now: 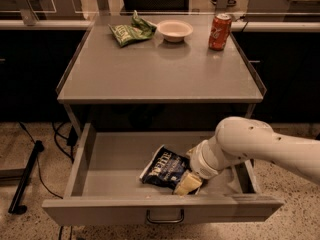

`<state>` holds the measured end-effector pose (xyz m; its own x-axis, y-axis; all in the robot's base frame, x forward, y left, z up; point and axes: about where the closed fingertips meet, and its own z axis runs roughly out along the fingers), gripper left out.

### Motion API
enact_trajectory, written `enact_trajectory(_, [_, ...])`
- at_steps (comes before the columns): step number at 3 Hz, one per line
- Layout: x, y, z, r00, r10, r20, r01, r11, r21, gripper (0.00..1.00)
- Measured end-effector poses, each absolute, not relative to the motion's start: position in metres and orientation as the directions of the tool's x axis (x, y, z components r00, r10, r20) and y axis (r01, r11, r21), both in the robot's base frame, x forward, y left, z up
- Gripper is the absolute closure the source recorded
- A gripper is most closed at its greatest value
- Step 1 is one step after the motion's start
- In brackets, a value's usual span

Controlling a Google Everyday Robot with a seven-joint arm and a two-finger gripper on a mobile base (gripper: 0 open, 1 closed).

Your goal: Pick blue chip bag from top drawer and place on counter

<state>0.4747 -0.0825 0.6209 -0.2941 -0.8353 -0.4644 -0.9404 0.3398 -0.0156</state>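
Observation:
The blue chip bag (pixel 164 167) lies flat in the open top drawer (pixel 115 156), right of its middle, white lettering up. My gripper (pixel 187 180) is down inside the drawer at the bag's right edge, touching or nearly touching it. The white arm (pixel 250 144) reaches in from the right and hides the bag's right end. The counter (pixel 160 69) is the grey table top above the drawer.
On the counter's far edge stand a green snack bag (pixel 131 32), a white bowl (pixel 174 30) and a red soda can (pixel 220 31). The drawer front has a small pull handle (pixel 165 217). A black pole (pixel 25 176) and cables lie on the floor at left.

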Motion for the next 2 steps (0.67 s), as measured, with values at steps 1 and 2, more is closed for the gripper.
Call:
enact_trajectory(1, [0.4649, -0.0898, 0.6024, -0.31, -0.842, -0.441, -0.939, 0.343, 0.004, 0.29])
enact_trajectory(2, [0.4645, -0.0899, 0.602, -0.309, -0.843, -0.441, -0.939, 0.343, 0.004, 0.55])
